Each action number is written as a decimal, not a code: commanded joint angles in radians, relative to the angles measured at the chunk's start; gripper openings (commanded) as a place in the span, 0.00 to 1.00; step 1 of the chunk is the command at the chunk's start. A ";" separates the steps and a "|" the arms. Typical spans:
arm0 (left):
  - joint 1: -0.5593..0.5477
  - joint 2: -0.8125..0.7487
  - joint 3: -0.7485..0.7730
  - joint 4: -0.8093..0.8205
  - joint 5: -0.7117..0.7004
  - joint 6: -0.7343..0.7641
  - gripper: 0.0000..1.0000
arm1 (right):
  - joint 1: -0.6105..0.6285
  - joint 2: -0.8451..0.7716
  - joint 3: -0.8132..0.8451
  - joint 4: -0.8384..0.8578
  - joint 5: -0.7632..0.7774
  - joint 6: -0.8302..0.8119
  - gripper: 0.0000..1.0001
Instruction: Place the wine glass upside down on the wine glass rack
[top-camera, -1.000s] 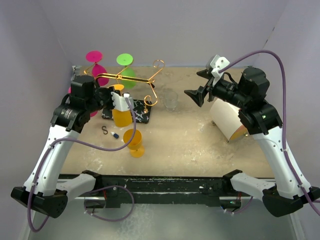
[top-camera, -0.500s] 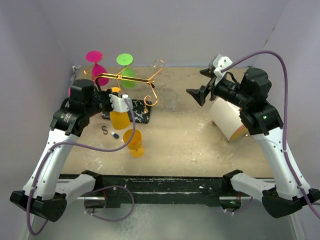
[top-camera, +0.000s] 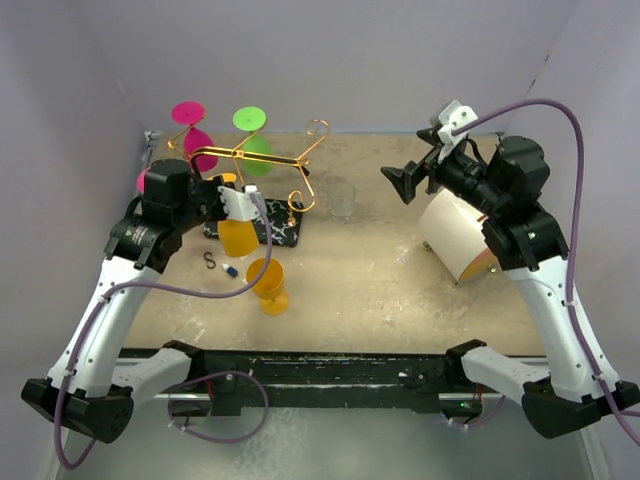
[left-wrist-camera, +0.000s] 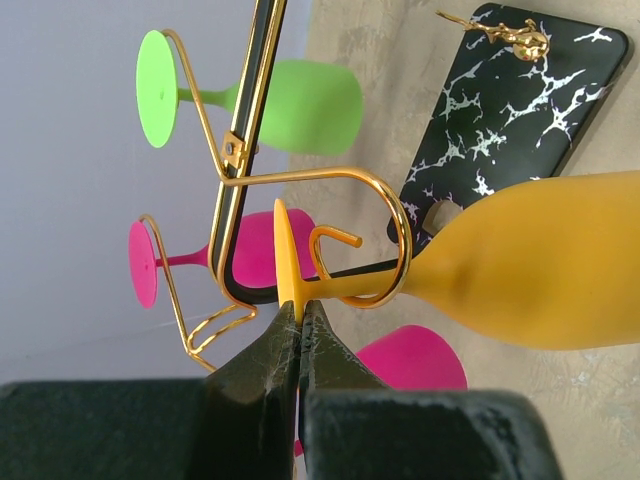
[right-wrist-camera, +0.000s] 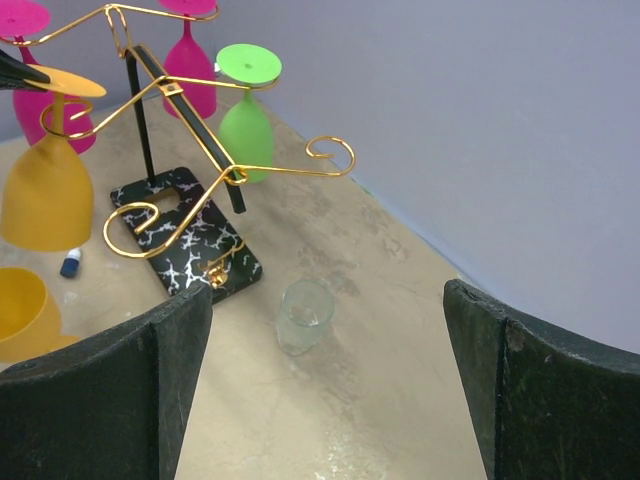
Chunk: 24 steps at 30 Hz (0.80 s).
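At the upper left of the overhead view, we find pink glasses (top-camera: 198, 143) and a green glass (top-camera: 249, 119) hanging bowl-down from the wine glass rack (right-wrist-camera: 185, 245), gold wire on a black marbled base. Just left of centre in that view, the left gripper (left-wrist-camera: 298, 312) has its jaws clamped on the disc foot of the orange wine glass (left-wrist-camera: 520, 270). We see that glass inverted, its stem passing through a spiral curl of the rack and its bowl hanging beside the base. Below it, a second orange glass (top-camera: 268, 285) stands upright on the table (top-camera: 380, 290). Right of the rack stands a small clear tumbler (top-camera: 342, 198). At upper right, the right gripper (top-camera: 412, 168) hovers with jaws wide apart, holding nothing, above a white roll (top-camera: 452, 238) lying on its side.
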 joint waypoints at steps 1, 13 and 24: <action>-0.005 0.007 -0.004 0.060 -0.022 -0.008 0.00 | -0.007 -0.018 -0.005 0.059 0.005 0.017 1.00; -0.005 0.021 -0.015 0.033 -0.014 0.015 0.13 | -0.010 -0.015 -0.011 0.062 -0.029 0.019 1.00; -0.005 0.011 -0.016 -0.009 -0.014 0.027 0.23 | -0.011 0.001 -0.005 0.063 -0.050 0.022 1.00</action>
